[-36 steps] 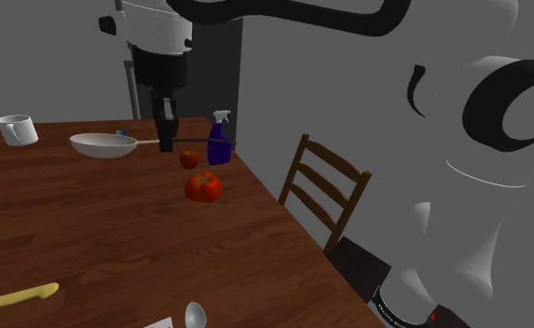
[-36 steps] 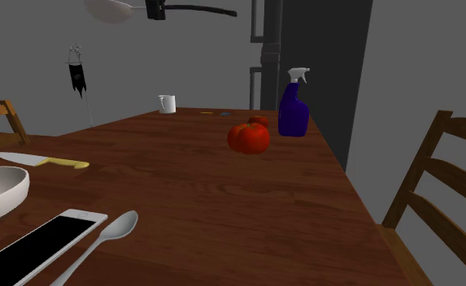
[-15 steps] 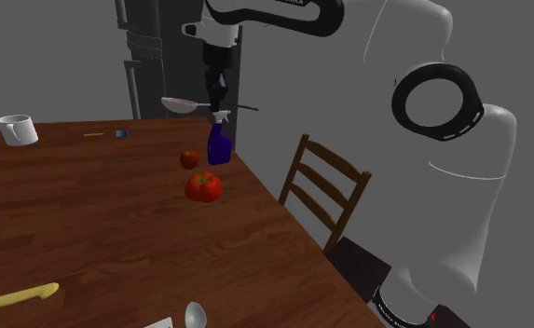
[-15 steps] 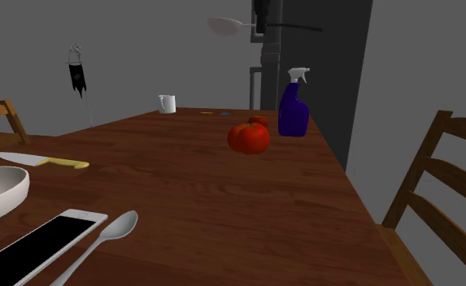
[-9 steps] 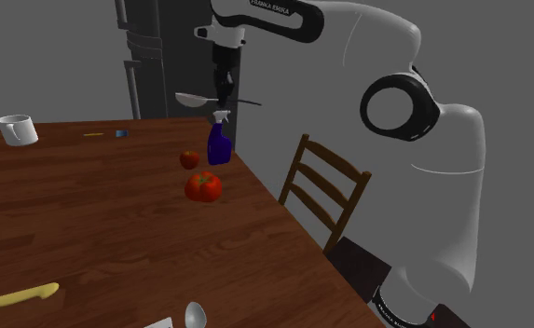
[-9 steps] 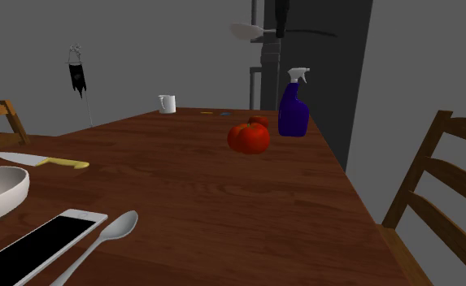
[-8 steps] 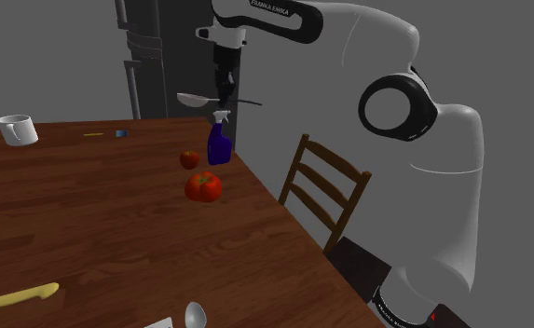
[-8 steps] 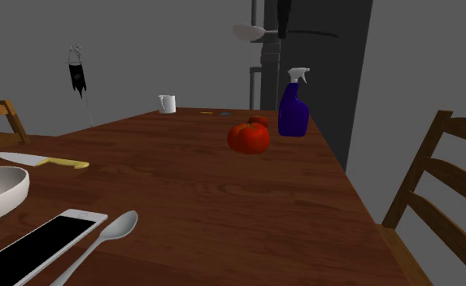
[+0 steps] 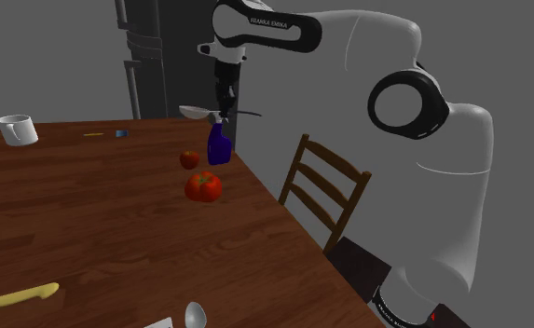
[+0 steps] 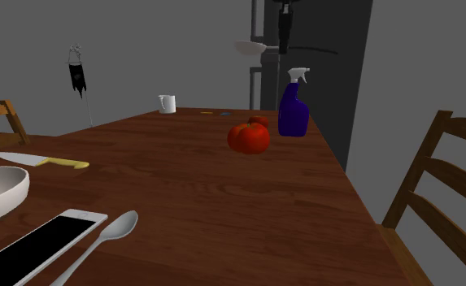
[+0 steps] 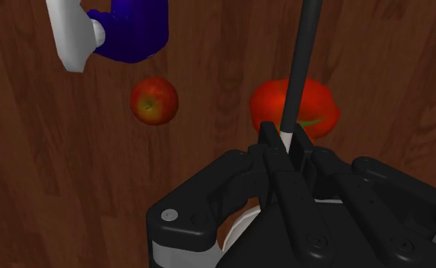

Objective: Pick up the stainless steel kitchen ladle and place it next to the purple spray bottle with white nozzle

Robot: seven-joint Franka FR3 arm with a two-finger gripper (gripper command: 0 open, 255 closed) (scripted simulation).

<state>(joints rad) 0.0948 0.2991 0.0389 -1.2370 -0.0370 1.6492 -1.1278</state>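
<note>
Ladle (image 9: 197,112) hangs in the air, clenched by its dark handle between my gripper's (image 9: 225,104) fingers (image 11: 272,141). Its pale bowl juts out one side of me and the long end of the handle out the other, roughly level. The bottle (image 9: 220,145) stands on the table (image 9: 116,233) beneath me, white nozzle (image 10: 298,75) uppermost.

I judge the carry to be about done and the placing not yet begun: the ladle is well above the wood. The next move calls for a descent to a bare patch just beside the bottle, keeping the bowl and handle off the nozzle, and letting go once the ladle is down.

The wrist view gives me what the others cannot, the ground plan under my gripper (image 11: 286,141). The handle (image 11: 300,61) runs out over a tomato (image 11: 319,106), an apple (image 11: 154,100) lies between that and the bottle (image 11: 132,27), and the bottle sits off to one side of me, not straight below. So I would pick my spot with care; the fruit crowds that side.

The second exterior view shows the height instead. There is clear air between the ladle (image 10: 251,47) and the nozzle. In the shoulder view the two overlap, and I could not tell the gap from it.
</note>
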